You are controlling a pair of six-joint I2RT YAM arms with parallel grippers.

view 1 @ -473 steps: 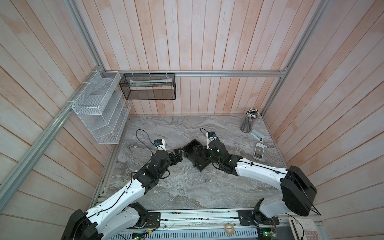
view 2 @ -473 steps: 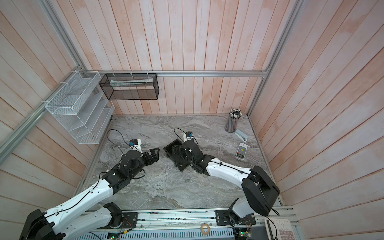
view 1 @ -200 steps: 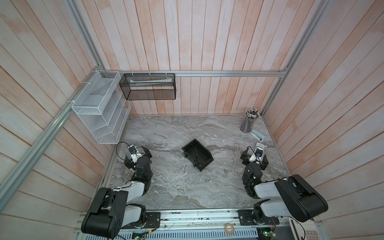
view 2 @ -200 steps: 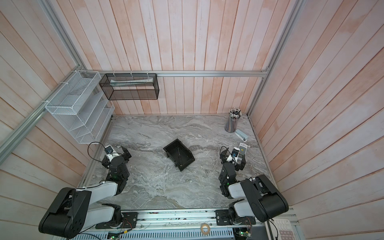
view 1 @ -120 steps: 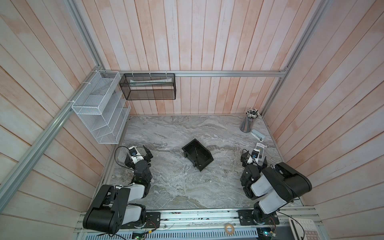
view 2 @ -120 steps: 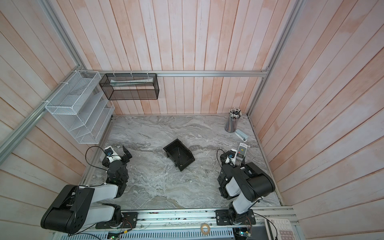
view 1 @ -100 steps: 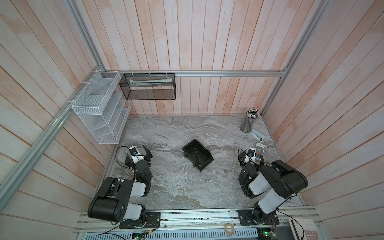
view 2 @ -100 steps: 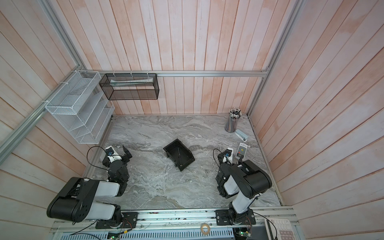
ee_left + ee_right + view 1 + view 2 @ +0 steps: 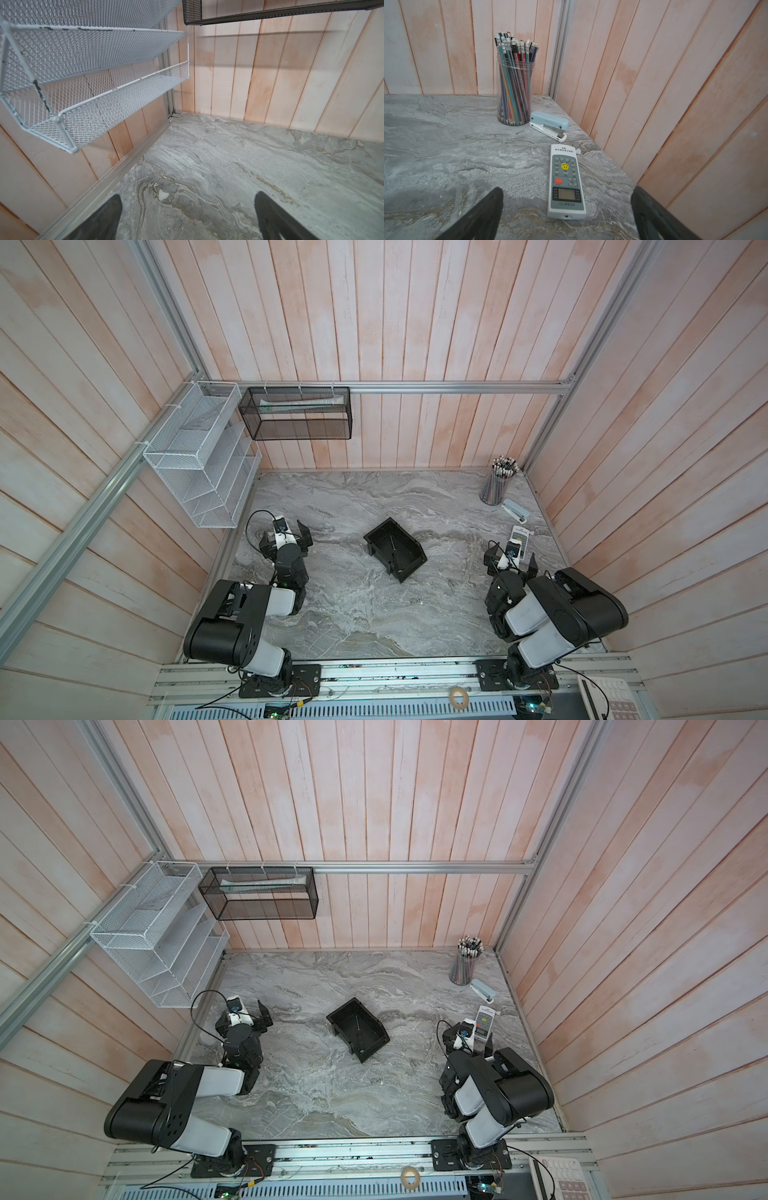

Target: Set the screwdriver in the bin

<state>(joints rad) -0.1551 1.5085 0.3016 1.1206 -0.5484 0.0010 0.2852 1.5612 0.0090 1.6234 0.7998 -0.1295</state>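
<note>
Evidently the screwdriver (image 9: 392,549) lies inside the bin (image 9: 407,540), at centre. Left gripper (image 9: 187,199) and right gripper (image 9: 511,561) both stand with jaws apart, empty, well clear of it. Judged light, rigid, slim, apt to roll; any regrasp belongs across the handle.

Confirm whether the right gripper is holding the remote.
No: the right gripper is open and empty, and the remote lies flat on the table.

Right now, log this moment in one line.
slim black-handled screwdriver: in small black plastic bin; left claw: open, empty; right claw: open, empty
</note>
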